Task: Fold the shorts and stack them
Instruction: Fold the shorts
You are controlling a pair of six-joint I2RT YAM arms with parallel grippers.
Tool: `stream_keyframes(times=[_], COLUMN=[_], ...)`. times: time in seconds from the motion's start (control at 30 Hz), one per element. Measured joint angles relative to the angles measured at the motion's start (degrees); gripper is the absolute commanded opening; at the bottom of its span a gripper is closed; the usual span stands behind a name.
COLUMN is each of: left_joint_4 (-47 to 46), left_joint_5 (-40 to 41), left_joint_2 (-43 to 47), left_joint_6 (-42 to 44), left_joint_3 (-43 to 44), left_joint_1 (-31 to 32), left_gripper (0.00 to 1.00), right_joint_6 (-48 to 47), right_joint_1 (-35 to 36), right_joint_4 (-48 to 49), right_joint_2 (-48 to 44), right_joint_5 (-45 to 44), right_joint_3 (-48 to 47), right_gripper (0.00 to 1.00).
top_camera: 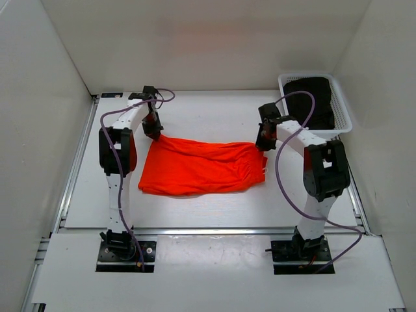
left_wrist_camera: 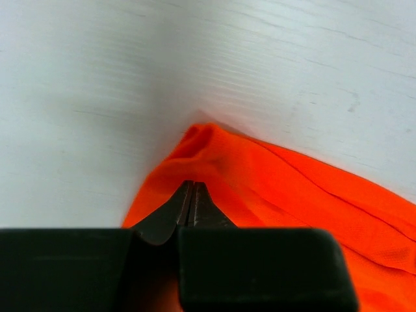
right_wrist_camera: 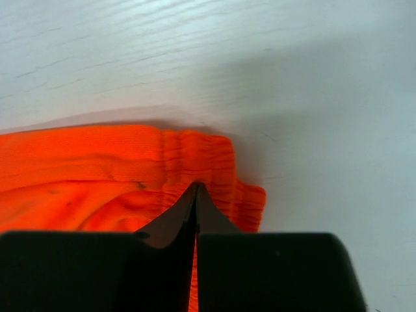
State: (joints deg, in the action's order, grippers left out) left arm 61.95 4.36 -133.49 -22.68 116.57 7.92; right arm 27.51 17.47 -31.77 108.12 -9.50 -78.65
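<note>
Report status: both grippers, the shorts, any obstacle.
Left gripper shut on far-left corner of the shorts. Right gripper shut on the waistband end. Shorts lie on the table between arms. Basket with dark cloth far right, clear of them.

Table (top_camera: 195, 211) open before shorts (top_camera: 201, 168) — basket (top_camera: 344, 110) (far right) doesn't obstruct.

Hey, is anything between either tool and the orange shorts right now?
Nothing visible. The left tool is shut on a corner of the shorts, and the right tool is shut on their waistband.
</note>
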Motion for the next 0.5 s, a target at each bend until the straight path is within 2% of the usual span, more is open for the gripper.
stream_keyframes(times=[0.3,0.33,0.37,0.4,0.43,0.47,0.5], left_joint_4=[-1.84,-1.95,-2.05,-2.21,-2.38,-2.47,-2.51], left_joint_5=[-2.21,-2.51,-2.97,-3.56,-4.02,-4.44,-4.87], left_joint_2=[0.61,0.68,0.74,0.83,0.94,0.96,0.98], left_joint_6=[-0.02,-0.02,-0.02,-0.02,0.00,0.11,0.17], left_joint_3=[-2.32,-2.32,-2.32,-2.32,-2.32,-2.32,-2.32], left_joint_1=[-5.20,-5.25,-5.22,-5.09,-4.92,-4.76,-4.70], left_gripper=[0.10,0.10,0.10,0.19,0.32,0.57,0.73], right_joint_6=[2.97,3.23,3.41,3.45,3.23,3.17,2.51], right_joint_1=[-2.10,-2.10,-2.10,-2.21,-2.29,-2.45,-2.80], right_joint_4=[1.38,1.64,1.97,2.14,2.45,2.82,3.21], right_joint_2=[-5.49,-5.84,-6.16,-6.29,-6.38,-6.38,-6.38], right_joint_5=[-4.00,-4.11,-3.98,-3.74,-2.99,-2.03,-0.44], right_joint_3=[4.24,4.39,4.48,4.48,4.48,4.50,4.61], right_gripper=[0.00,0.04,0.15,0.27,0.38,0.62,0.69])
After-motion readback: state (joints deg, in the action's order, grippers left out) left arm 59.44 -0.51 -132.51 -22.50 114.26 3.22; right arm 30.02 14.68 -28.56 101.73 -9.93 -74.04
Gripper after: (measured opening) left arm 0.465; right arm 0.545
